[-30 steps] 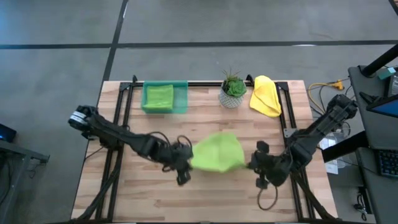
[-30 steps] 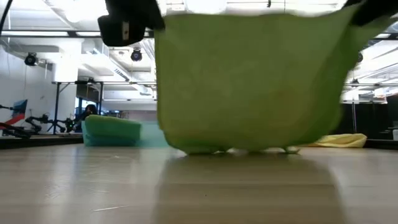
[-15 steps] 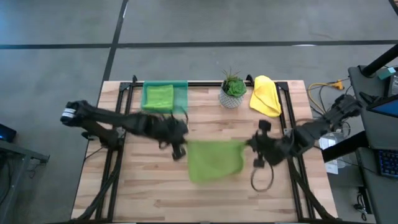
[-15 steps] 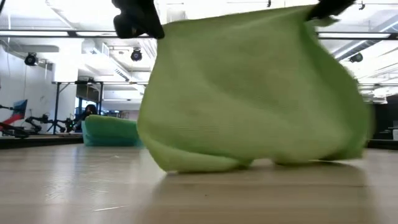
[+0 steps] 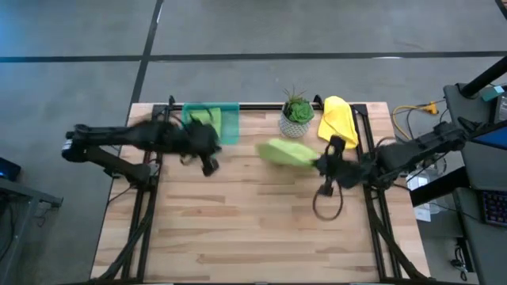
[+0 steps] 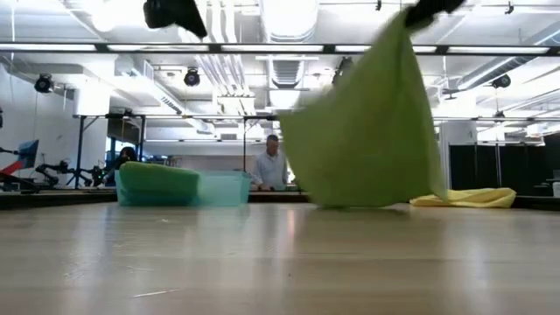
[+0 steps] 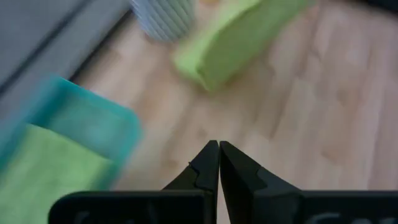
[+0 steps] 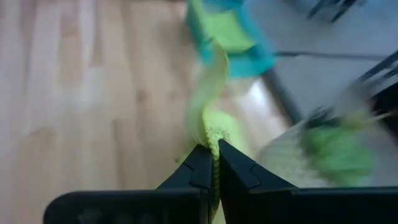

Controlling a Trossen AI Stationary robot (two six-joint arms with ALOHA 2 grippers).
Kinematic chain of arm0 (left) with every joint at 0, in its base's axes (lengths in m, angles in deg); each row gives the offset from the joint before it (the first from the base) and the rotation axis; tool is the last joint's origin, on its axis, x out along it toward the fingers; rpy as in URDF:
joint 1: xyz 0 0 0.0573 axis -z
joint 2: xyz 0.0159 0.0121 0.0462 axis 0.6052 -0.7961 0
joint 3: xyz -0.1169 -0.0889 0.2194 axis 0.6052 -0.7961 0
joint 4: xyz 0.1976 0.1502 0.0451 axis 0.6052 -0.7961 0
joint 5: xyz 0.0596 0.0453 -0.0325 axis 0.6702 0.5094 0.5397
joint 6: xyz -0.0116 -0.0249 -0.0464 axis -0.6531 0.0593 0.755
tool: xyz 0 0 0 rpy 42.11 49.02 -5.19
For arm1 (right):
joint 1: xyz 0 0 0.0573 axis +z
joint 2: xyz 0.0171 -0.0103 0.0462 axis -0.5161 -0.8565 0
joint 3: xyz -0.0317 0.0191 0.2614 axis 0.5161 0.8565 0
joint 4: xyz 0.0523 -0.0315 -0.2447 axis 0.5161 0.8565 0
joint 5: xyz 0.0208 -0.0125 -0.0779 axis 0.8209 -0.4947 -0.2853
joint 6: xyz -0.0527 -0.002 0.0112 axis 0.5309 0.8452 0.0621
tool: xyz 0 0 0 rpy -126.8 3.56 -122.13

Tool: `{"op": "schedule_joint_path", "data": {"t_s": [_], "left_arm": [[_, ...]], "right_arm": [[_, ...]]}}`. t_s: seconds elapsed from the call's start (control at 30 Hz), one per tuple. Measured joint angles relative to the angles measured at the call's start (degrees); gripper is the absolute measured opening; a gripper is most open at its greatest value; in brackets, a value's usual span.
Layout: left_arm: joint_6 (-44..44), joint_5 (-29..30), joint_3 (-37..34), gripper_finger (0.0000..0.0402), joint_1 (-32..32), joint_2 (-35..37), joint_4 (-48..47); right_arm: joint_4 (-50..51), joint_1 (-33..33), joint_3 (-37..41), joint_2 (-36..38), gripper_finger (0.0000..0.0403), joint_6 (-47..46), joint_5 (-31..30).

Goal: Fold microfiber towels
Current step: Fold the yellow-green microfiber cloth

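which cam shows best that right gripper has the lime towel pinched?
Right wrist view: the lime towel runs into the shut right gripper. High view shows it bunched beside that gripper; low view shows it hanging; left wrist sees it from afar.

Your high view looks straight down on the whole table (image 5: 261, 229) from well above it. Your low view sits at the tabletop's height, facing level across the table into the room. Each wrist view rides close above the table, looking forward and down. All four share the lime green towel (image 5: 287, 152) and the tray (image 5: 230, 124) at the table's far edge.
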Motion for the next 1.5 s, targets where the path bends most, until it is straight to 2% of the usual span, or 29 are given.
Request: {"op": "schedule_joint_path", "data": {"t_s": [0.1,0.27,0.47,0.57,0.7,0.87,1.0,1.1,1.27,1.5], "left_arm": [[4.13,-0.62,-4.83,0.0000,5.51,-3.63,4.72],[8.07,-4.77,-10.75,0.0000,11.57,-11.91,20.21],[3.97,-19.07,-10.35,0.0000,11.99,-22.81,43.89],[3.14,-22.96,-8.07,0.0002,11.37,-27.51,52.27],[0.79,-27.12,-4.64,0.0036,9.54,-31.27,53.74],[-4.72,-29.34,-2.39,0.0123,7.81,-32.33,54.03],[-10.54,-29.49,-2.30,0.0199,6.98,-34.57,53.66],[-11.91,-29.62,-2.12,0.0235,5.94,-36.99,53.58],[-12.46,-29.64,0.07,0.0248,2.97,-41.20,50.43],[-20.25,-28.42,3.84,0.0248,0.16,-45.33,47.90]], "right_arm": [[-6.69,3.84,6.93,-1.95,0.0008,-5.56,1.58],[-19.69,8.20,15.77,-6.58,0.0008,-12.14,5.08],[-22.48,8.37,16.54,-8.83,0.0008,-15.22,7.48],[-23.73,8.37,15.62,-8.18,0.0009,-14.33,7.58],[-24.98,8.35,15.23,-7.48,0.0008,-12.94,12.71],[-26.27,8.39,15.10,-7.56,0.0009,-12.10,23.47],[-26.03,8.77,15.26,-7.63,0.0008,-11.88,25.47],[-26.14,8.91,15.26,-7.63,0.0008,-11.87,25.88],[-26.26,9.42,15.26,-7.91,0.0008,-13.59,26.80],[-26.45,11.38,15.43,-8.87,0.0008,-16.88,26.73]]}}
